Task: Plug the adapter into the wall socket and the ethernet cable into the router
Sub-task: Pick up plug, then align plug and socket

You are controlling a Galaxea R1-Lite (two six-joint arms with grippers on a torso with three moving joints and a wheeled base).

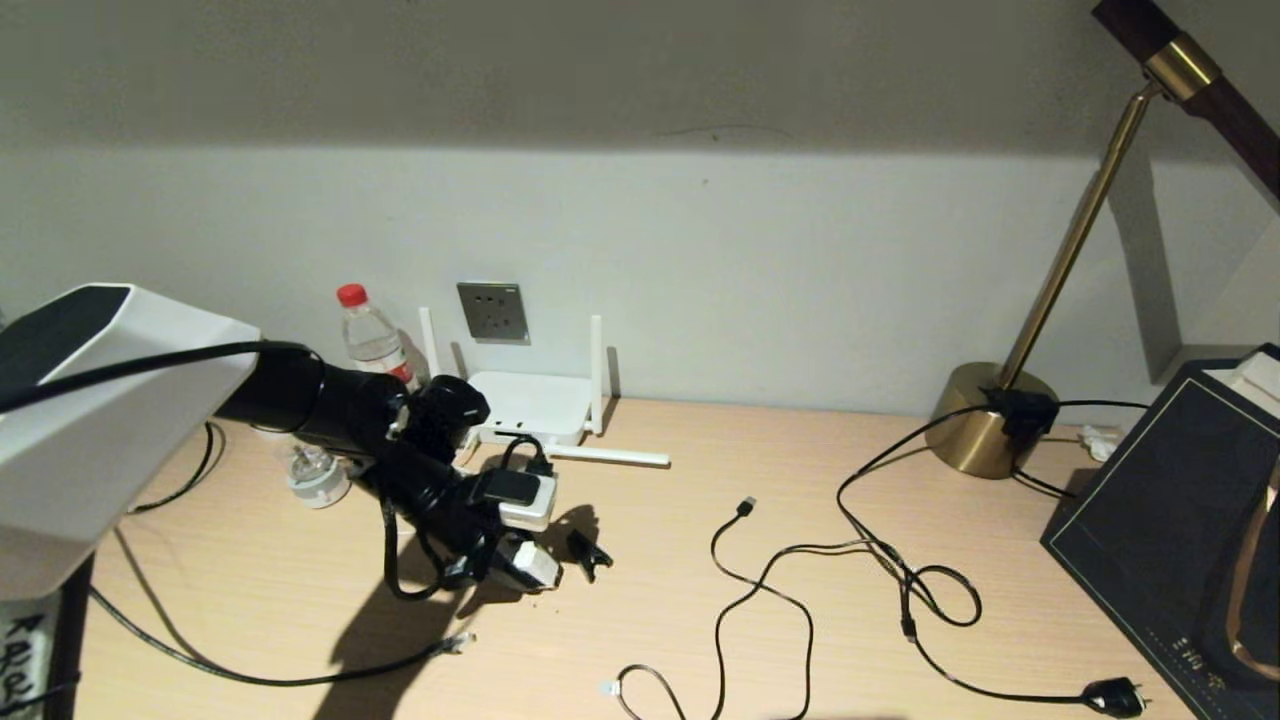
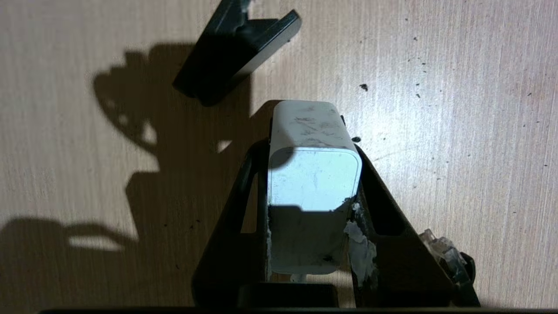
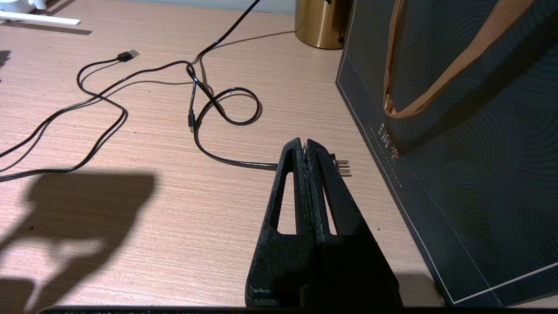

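My left gripper point(image 1: 525, 568) point(image 2: 311, 150) is shut on the white cube adapter point(image 1: 537, 564) point(image 2: 314, 174), low over the desk in front of the router; its pins are hidden. The white router point(image 1: 530, 404) lies against the wall, with the grey wall socket point(image 1: 492, 311) just above it. The black ethernet cable point(image 1: 250, 678) trails along the desk's front left. Its clear connector point(image 1: 460, 643) point(image 2: 441, 249) lies beside my left fingers. My right gripper point(image 3: 305, 146) is shut on nothing, near the front right of the desk.
A small black clip point(image 1: 588, 552) point(image 2: 237, 52) lies just beyond the adapter. A water bottle point(image 1: 370, 335) stands left of the router. A USB-tipped cable point(image 1: 745, 507), a lamp cord with a black plug point(image 1: 1115, 695), a brass lamp base point(image 1: 990, 420) and a dark bag point(image 1: 1180, 520) fill the right side.
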